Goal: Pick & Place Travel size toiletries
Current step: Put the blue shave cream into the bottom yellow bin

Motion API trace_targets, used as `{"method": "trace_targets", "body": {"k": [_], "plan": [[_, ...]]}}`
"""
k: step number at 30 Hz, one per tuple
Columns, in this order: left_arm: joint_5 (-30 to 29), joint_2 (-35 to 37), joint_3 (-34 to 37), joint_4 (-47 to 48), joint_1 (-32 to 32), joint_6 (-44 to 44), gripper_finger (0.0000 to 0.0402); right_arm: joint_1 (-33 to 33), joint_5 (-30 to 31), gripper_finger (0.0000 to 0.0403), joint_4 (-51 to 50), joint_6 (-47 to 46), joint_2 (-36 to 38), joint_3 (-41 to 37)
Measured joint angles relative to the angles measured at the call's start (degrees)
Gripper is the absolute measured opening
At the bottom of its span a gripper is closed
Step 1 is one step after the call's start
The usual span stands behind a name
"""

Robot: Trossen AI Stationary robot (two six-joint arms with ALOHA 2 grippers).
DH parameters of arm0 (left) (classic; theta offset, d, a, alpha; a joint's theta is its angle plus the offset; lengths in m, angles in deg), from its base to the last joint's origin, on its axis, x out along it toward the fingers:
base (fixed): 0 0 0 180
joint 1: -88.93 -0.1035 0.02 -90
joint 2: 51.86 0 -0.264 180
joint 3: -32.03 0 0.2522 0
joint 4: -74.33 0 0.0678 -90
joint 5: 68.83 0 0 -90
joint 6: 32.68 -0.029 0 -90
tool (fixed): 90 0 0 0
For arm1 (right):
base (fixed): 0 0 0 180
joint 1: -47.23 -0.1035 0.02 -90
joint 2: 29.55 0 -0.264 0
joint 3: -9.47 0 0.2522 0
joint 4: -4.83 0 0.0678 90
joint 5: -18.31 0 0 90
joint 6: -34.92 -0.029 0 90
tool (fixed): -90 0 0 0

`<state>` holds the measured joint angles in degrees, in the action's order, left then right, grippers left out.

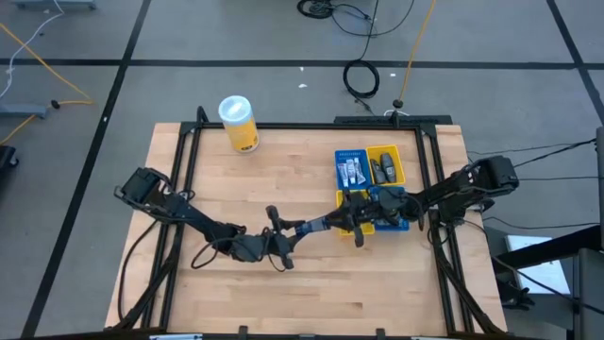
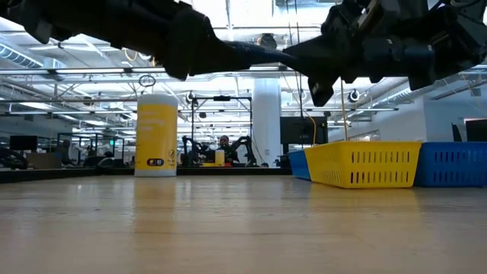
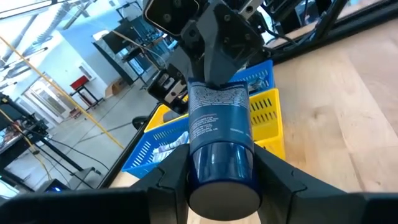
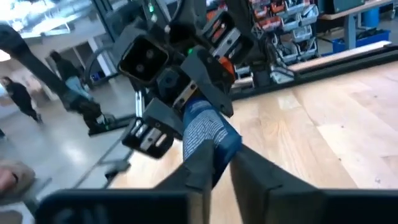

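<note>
So both arms met over the middle of the surface (image 1: 283, 312), holding one dark blue tube (image 3: 221, 134) between them, up in the air. The left pincer (image 3: 222, 180) was clamped around the tube's cap end, and the right pincer (image 4: 217, 163) was clenched on its crimped end. The blue-and-yellow tray (image 1: 408, 175) sat just right of them, with more toiletries (image 1: 354, 170) in its far compartments. The yellow canister (image 1: 240, 123) stood at the far left.

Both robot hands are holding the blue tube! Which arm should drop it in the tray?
Probably the right. Both the left hand and the right hand grip the blue tube in mid-air, but the right arm reaches in from the tray's side, so it has the shorter trip.
</note>
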<state>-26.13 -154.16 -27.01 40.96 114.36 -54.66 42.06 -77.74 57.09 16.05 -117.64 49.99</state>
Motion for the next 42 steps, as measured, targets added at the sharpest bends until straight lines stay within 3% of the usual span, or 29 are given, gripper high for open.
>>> {"method": "trace_targets", "body": {"k": [3, 6, 11, 16, 21, 26, 30, 35, 42], "plan": [[1.3, 0.0, 0.0, 1.1, -0.4, -0.3, 0.0128, 0.0, -0.1, 0.0014, -1.9, 1.8, 0.0, 0.0], [2.9, 0.0, 0.0, 2.0, -0.7, 0.1, 0.0146, 0.0, -0.5, 0.0006, -2.5, 3.3, 0.0, 0.0], [2.8, 0.0, 0.0, 6.4, -0.8, 1.0, 0.0228, -0.1, -1.6, 0.0003, -10.5, 5.6, 3.6, 0.0], [2.9, 0.0, 0.0, 13.6, -0.8, 6.5, 0.0314, -0.2, -0.8, 0.0002, -27.7, 6.9, 14.2, 0.0], [5.1, 0.0, 0.0, 18.3, -2.3, 15.3, 0.0359, -1.1, 3.3, 0.0002, -51.8, 10.3, 29.4, 0.0], [10.7, 0.0, 0.0, 18.8, -4.4, 19.0, 0.0362, 0.1, 10.4, 0.0001, -74.0, 8.5, 45.3, 0.0], [13.7, 0.0, 0.0, 18.8, -6.0, 20.1, 0.0348, 1.8, 10.6, 0.0001, -85.4, 5.6, 52.8, 0.0], [16.1, 0.0, 0.0, 18.8, -7.5, 22.2, 0.0328, 3.3, 10.2, 0.0001, -90.2, 5.1, 52.2, 0.0], [19.1, 0.0, 0.0, 18.8, -8.6, 22.6, 0.0302, 5.7, 0.1, 0.0001, -87.1, 11.3, 43.8, 1.1]]}}
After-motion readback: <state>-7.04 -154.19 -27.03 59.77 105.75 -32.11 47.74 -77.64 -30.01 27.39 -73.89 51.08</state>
